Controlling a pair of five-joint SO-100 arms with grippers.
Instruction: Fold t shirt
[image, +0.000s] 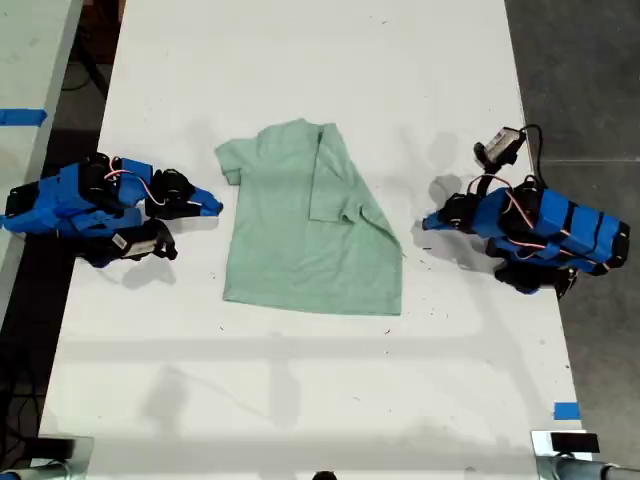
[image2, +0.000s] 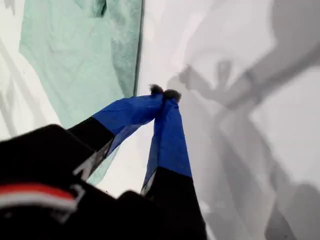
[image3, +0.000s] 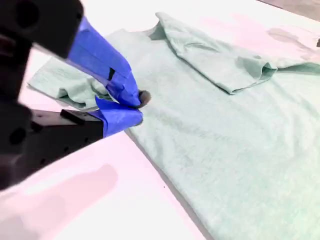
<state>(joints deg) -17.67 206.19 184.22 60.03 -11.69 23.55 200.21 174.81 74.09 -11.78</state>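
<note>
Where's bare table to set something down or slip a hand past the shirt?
Free: the table beyond the t shirt collar, and the strip below its hem in the exterior view. Crowded: my second end effector hugs the sleeve side on that view's left, my first end effector the folded side on its right.

Exterior view: overhead, straight down on table (image: 300, 60); both wrist views: close, low, along their jaws; all share the shirt (image: 300, 240).
</note>
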